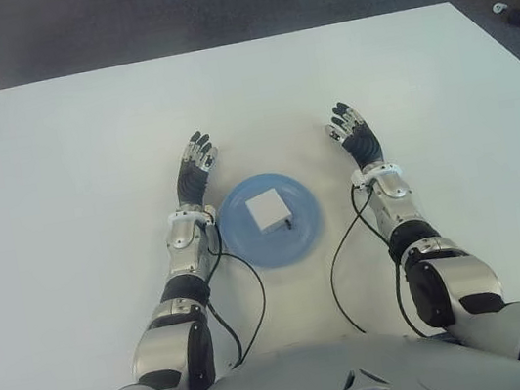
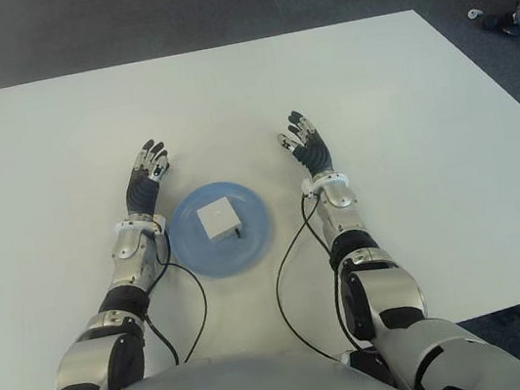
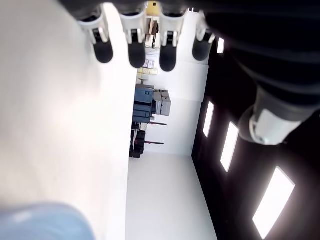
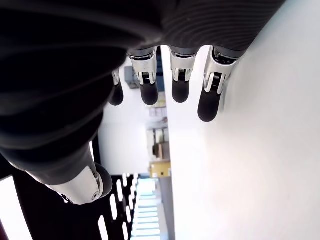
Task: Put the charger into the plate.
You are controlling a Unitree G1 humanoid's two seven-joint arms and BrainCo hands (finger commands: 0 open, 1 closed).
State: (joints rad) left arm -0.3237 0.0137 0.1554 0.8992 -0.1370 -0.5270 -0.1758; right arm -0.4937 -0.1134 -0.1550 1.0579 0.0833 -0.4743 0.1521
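Both hands are empty, and the job looks finished as far as these views show. One white, boxy charger [image 1: 267, 211] sits inside the blue plate [image 1: 248, 246], roughly at its middle, flat on the plate's floor with blue showing all round it. A small dark detail shows at the corner of the charger nearer the robot — too small to say what it is. The plate lies on the white table [image 1: 67, 166], close in front of the robot's body and between its two forearms.

The left hand [image 1: 195, 167] shows just beside the plate on its left and a little farther from the robot than the rim, fingers stretched out and relaxed, holding nothing. Its wrist view agrees: four straight fingertips [image 3: 136, 54] with only the room beyond them, and a blurred edge of the plate at one corner. The right hand [image 1: 354, 133] shows on the plate's right, a bit farther off from the rim, likewise spread and empty; its own wrist view shows straight fingertips [image 4: 208, 104] alongside bare table.

Judging from how things lie, the placing is done — the charger is in, neither hand touches it or the plate, and nothing of the task seems left but perhaps drawing the arms back.
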